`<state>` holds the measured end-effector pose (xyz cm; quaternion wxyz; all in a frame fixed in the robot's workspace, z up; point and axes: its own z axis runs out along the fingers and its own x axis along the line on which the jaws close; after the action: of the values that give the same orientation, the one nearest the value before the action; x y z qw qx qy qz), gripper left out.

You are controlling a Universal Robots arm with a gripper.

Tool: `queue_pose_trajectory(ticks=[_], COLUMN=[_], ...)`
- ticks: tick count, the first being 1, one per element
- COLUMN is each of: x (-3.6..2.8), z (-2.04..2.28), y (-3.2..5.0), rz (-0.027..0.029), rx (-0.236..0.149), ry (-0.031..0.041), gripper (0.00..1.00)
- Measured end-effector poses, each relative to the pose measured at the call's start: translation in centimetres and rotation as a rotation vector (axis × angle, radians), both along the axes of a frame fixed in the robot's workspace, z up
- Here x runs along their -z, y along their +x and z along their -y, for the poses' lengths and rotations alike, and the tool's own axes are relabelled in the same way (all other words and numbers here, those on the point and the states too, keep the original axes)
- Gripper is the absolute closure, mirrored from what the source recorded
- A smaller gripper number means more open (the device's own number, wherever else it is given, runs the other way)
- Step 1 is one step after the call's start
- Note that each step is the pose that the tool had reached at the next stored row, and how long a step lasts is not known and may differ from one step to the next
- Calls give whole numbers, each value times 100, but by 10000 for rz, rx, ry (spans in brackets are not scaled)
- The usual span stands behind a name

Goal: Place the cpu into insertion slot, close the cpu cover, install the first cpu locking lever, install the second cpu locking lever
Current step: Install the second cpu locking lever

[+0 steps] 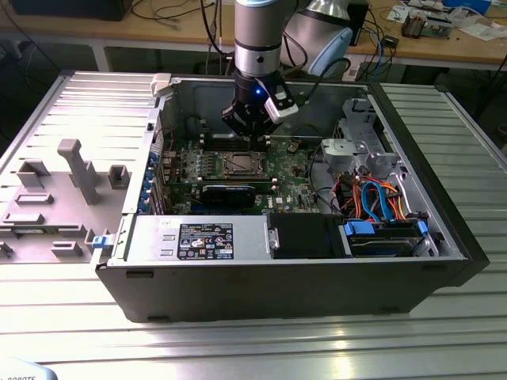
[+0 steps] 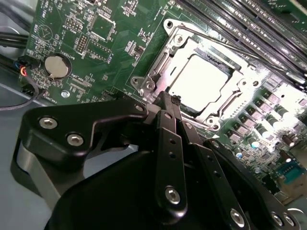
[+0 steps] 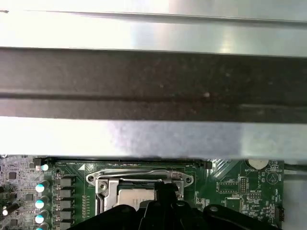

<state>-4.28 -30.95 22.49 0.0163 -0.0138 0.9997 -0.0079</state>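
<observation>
Lying flat in insertion slot (image 2: 158, 76) — cpu (image 2: 201, 79), cover (image 2: 240, 88) down

robotics lab or workshop: open computer case (image 1: 277, 269) on ribbed metal table (image 1: 253, 340), cluttered wooden workbench (image 1: 444, 43) with cables (image 1: 182, 12) behind.

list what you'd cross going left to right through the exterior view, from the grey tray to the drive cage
grey plastic tray → graphics card → cpu under its cpu cover, with the hand just behind it → orange and blue cables → metal drive cage
</observation>
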Motion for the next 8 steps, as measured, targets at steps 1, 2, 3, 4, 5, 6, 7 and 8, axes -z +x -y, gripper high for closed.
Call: queue_pose_trajectory(ticks=[1,2,3,4,5,6,7,8], x=[-5,-6,-6,-5,-5,-5,-4,-3], z=[0,1,3,7,12,19,26,43], y=[0,0,-1,0,0,0,0,0], rz=[1,0,0,0,0,0,0,-1], rx=[0,0,1,1,0,0,1,0], ry=[-25,-28,-30,-32,-39,-49,-54,-63], gripper=[89,89,89,89,89,89,89,89])
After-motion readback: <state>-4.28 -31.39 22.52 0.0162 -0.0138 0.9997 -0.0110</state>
